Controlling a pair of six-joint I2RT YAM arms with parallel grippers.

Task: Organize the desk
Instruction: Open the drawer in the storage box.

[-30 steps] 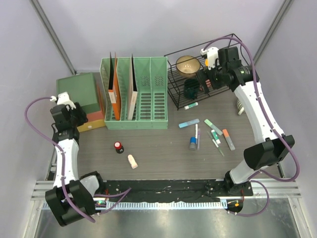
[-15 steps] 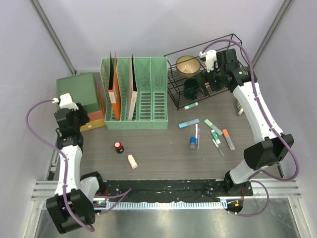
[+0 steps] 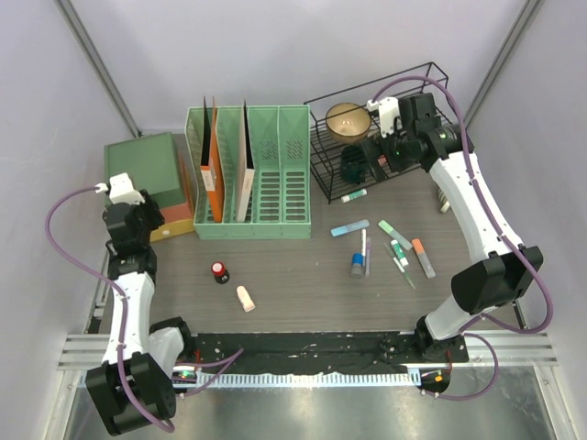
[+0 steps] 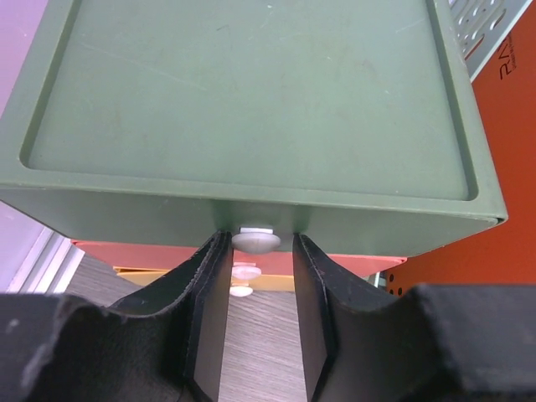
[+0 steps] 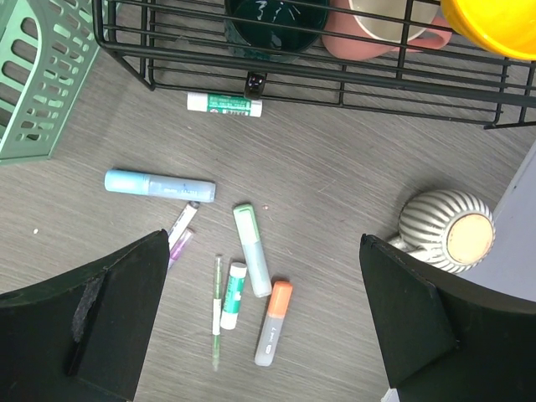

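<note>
The desk (image 3: 293,275) is a dark wood-grain top. At its left stands a stack of small drawers with a green drawer (image 4: 251,100) on top. My left gripper (image 4: 255,251) faces that drawer's front. Its jaws are open, one on each side of the white knob (image 4: 255,240), with a gap on the right side. My right gripper (image 5: 264,251) hangs wide open high above scattered pens, holding nothing. Below it lie a blue highlighter (image 5: 159,185), a green highlighter (image 5: 252,249) and an orange highlighter (image 5: 273,322).
A green file rack (image 3: 266,183) holds folders at the back. A black wire basket (image 3: 323,174) holds mugs and a bowl, with a glue stick (image 5: 224,105) in front. A striped ceramic piece (image 5: 444,230) sits far right. A red-capped bottle (image 3: 219,270) and a pink stub (image 3: 245,298) lie near the front.
My left gripper has risen slightly, and its jaws have narrowed around the drawer knob. The right gripper has sunk slightly, still wide open.
</note>
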